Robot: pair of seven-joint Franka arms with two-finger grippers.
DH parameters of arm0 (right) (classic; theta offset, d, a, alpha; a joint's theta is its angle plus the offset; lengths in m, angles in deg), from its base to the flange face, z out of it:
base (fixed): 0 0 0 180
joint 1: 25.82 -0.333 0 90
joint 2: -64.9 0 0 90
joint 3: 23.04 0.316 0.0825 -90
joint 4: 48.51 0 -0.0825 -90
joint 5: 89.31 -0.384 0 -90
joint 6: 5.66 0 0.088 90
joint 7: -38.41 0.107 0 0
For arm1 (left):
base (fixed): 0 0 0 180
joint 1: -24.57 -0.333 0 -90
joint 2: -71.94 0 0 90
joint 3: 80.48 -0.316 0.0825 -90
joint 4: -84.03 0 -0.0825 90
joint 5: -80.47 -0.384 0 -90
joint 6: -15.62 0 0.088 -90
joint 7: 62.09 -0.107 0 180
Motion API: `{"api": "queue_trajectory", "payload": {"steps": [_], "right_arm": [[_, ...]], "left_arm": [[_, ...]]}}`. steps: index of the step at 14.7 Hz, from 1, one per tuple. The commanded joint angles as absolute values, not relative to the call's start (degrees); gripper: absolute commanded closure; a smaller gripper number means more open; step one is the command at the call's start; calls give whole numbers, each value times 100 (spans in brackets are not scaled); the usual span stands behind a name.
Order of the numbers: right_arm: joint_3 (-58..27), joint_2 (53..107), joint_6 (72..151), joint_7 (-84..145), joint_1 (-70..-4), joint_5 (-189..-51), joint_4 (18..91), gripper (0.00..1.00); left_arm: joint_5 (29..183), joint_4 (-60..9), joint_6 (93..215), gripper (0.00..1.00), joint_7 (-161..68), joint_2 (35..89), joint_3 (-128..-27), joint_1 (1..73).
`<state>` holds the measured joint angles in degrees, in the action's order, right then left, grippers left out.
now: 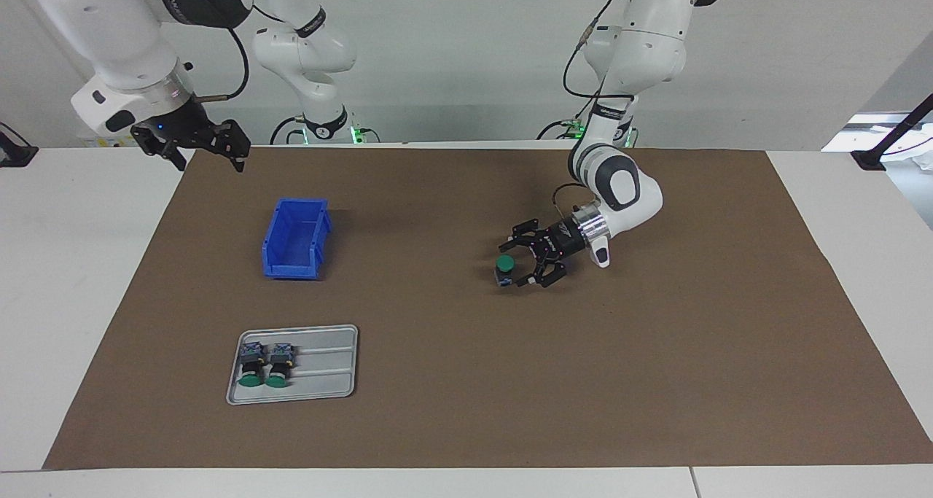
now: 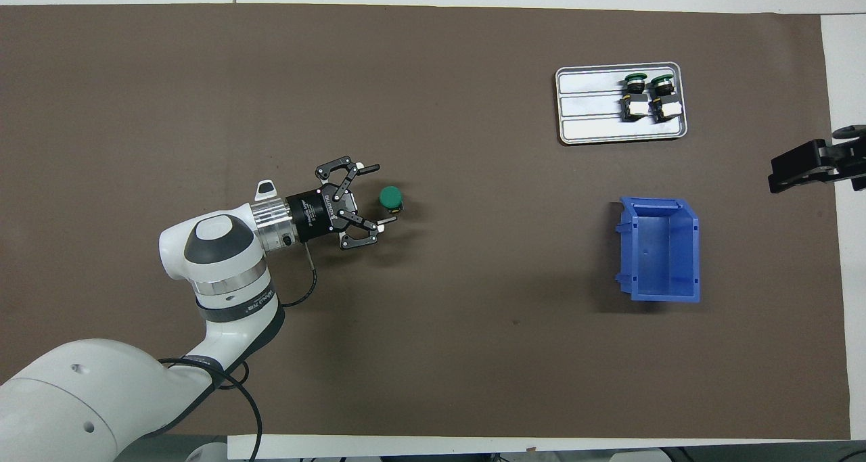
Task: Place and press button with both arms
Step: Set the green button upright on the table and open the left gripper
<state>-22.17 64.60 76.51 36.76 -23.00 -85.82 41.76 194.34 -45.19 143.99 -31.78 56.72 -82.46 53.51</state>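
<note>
Facing view showed both arm bases; overhead showed only right gripper (image 2: pixel 815 164) tips at desk (image 1: pixel 466 425) edge. Left arm reached low, wrist nearly horizontal. Right arm waited raised, jaws spread, empty. Blue bin (image 1: pixel 295 239) nearer robots than tray (image 1: pixel 324 367), which held two spare buttons lying flat. Left gripper (image 1: pixel 528 261) jaws released, straddling button (image 1: pixel 504 268). Button stood upright mid-desk, green cap up, long axis vertical; contact unclear.
</note>
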Motion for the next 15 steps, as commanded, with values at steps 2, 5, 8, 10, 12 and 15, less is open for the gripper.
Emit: {"api": "queue_trajectory", "payload": {"steps": [2, 5, 8, 10, 12, 15], "right_arm": [[-2234, 6332, 7635, 3612, -2292, -8606, 4316, 1], [-2234, 6332, 7635, 3612, -2292, -8615, 4316, 1], [-2234, 6332, 7635, 3612, -2300, -8615, 4316, 1], [-2234, 6332, 7635, 3612, -2292, -8615, 4316, 1], [-2234, 6332, 7635, 3612, -2300, -8606, 4316, 1], [-2234, 6332, 7635, 3612, -2300, -8615, 4316, 1]], "left_arm": [[19403, -4631, 15235, 0, -3018, 6155, -8312, 5681], [19332, -4579, 16046, 0, -3027, 6314, -8312, 5937], [18843, -4613, 16099, 0, -3018, 6533, -8329, 5885], [18272, -4622, 16143, 0, -3010, 6613, -8338, 5876], [17709, -4622, 16169, 0, -3010, 6692, -8347, 5858], [17443, -4622, 16169, 0, -3010, 6885, -8356, 5709]]}}
